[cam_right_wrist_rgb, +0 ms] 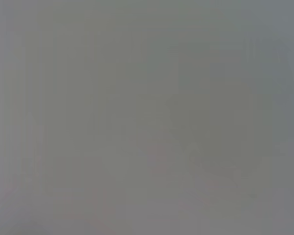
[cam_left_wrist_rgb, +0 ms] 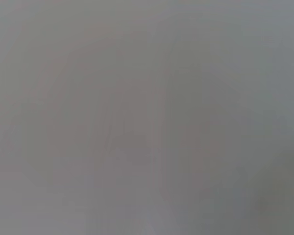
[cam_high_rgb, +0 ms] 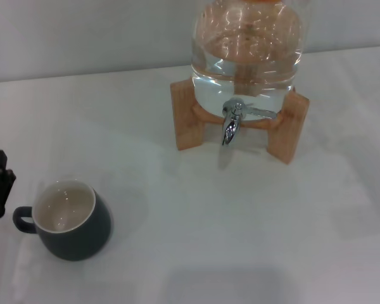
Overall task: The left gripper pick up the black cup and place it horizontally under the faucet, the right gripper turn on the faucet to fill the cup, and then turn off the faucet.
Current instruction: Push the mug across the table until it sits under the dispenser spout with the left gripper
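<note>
The black cup (cam_high_rgb: 71, 221) stands upright on the white table (cam_high_rgb: 240, 221) at the near left in the head view. Its cream inside looks empty and its small handle points left. My left gripper (cam_high_rgb: 2, 168) shows as a black claw at the picture's left edge, just left of the cup's handle and apart from it. The chrome faucet (cam_high_rgb: 232, 123) sticks out of the jug at the back centre, spout down, with its thin lever (cam_high_rgb: 261, 113) lying sideways to the right. No water runs from it. My right gripper is out of view. Both wrist views show only plain grey.
A big clear water jug (cam_high_rgb: 247, 57) rests on a tan wooden stand (cam_high_rgb: 189, 117) at the back of the table. The wall rises behind it.
</note>
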{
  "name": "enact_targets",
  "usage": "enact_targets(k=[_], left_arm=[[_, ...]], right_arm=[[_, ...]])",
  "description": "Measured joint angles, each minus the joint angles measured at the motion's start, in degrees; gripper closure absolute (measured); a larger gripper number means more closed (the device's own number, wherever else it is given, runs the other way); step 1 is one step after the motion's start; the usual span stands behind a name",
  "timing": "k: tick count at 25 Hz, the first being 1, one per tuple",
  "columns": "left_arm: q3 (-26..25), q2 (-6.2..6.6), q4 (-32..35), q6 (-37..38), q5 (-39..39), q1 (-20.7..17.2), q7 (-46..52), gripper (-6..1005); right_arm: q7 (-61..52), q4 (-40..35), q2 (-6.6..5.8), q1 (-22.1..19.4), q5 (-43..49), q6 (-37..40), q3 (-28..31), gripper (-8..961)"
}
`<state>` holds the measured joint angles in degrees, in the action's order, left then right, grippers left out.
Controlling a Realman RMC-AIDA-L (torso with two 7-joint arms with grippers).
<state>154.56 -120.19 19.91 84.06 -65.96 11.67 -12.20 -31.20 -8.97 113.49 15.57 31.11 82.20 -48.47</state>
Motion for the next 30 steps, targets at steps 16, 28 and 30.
enact_targets(k=[16, 28, 30], left_arm=[[2.17, -0.14, 1.27, 2.29, -0.02, -6.45, -1.21, 119], [4.24, -0.3, 1.39, 2.1, -0.57, -8.24, -1.11, 119], [4.61, -0.32, 1.61, 2.1, -0.61, -8.79, -1.08, 119]], right_arm=[[0.01, 0.0, -0.11, 0.51, 0.0, -0.28, -1.99, 86], [-0.01, 0.01, -0.71, 0.37, 0.0, -1.0, -1.98, 86], [-0.04, 0.01, -0.87, 0.34, 0.0, -1.17, -1.98, 86]])
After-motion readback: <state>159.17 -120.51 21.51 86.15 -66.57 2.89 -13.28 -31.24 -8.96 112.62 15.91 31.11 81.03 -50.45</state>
